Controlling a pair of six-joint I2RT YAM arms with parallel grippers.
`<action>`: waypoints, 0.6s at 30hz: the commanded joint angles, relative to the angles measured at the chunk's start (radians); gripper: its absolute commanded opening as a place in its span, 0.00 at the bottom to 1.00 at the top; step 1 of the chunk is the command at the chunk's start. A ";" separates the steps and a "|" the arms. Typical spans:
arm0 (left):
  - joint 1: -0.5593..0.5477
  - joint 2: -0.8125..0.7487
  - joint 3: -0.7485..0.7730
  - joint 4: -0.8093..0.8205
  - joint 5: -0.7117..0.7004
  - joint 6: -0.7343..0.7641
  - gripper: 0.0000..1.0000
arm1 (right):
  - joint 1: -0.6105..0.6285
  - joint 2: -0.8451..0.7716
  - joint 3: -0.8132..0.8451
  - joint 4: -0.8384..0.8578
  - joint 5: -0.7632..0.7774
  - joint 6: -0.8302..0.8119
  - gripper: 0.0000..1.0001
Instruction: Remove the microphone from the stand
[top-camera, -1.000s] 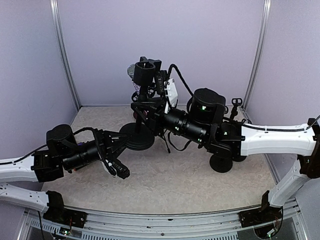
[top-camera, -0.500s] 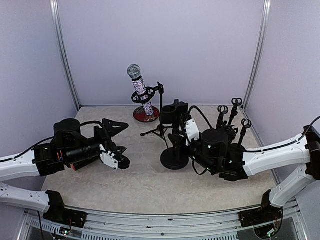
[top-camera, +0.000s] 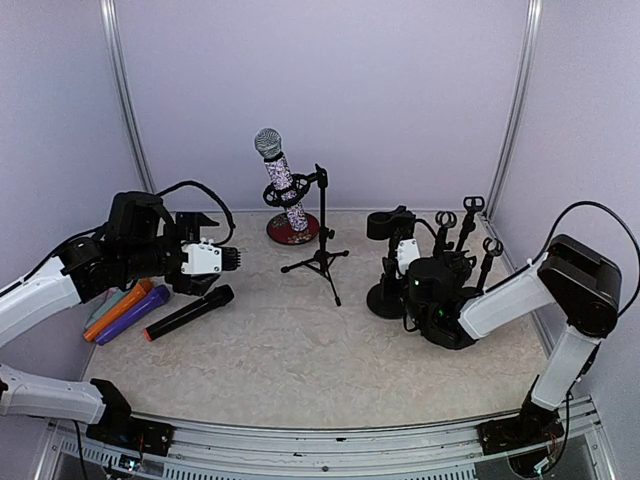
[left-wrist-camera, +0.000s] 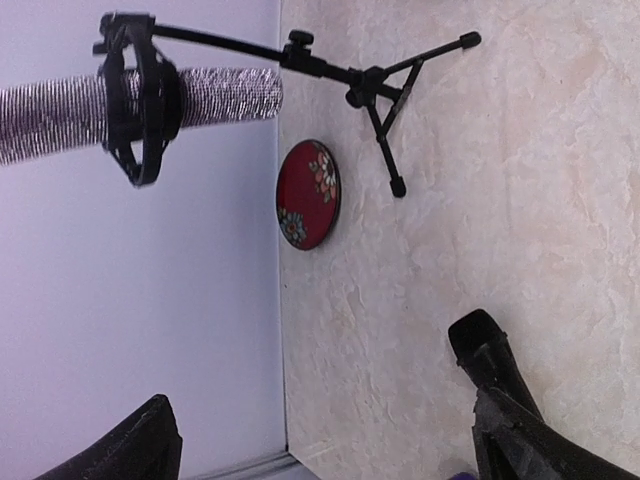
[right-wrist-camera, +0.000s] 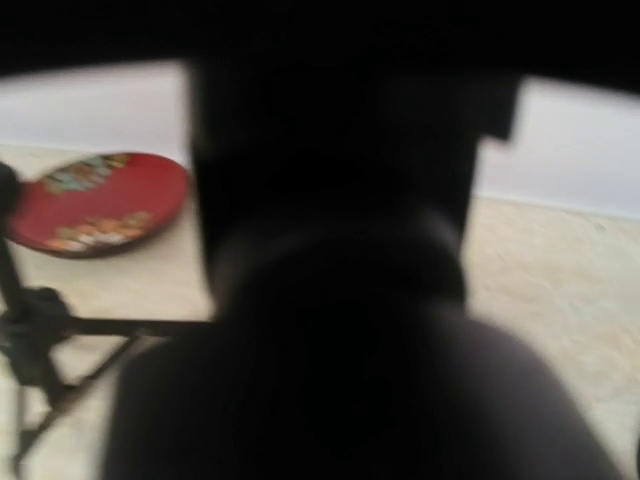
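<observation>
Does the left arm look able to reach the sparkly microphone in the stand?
Probably yes: the left gripper is open and empty, with only bare table between it and the sparkly microphone.

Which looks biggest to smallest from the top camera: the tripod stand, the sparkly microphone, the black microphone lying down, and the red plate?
Biggest: tripod stand, the tallest of the four.
Next: sparkly microphone and black microphone, about the same length, too close to rank.
Smallest: red plate, partly hidden behind the sparkly microphone.
</observation>
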 joint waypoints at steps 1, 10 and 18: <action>0.119 -0.003 0.058 -0.143 0.083 -0.127 0.99 | -0.028 0.084 0.087 0.206 0.052 -0.044 0.00; 0.270 -0.074 0.027 -0.152 0.183 -0.159 0.99 | -0.061 0.216 0.174 0.222 0.052 -0.026 0.00; 0.271 -0.041 0.085 -0.207 0.205 -0.280 0.99 | -0.069 0.219 0.167 0.138 0.053 0.043 0.62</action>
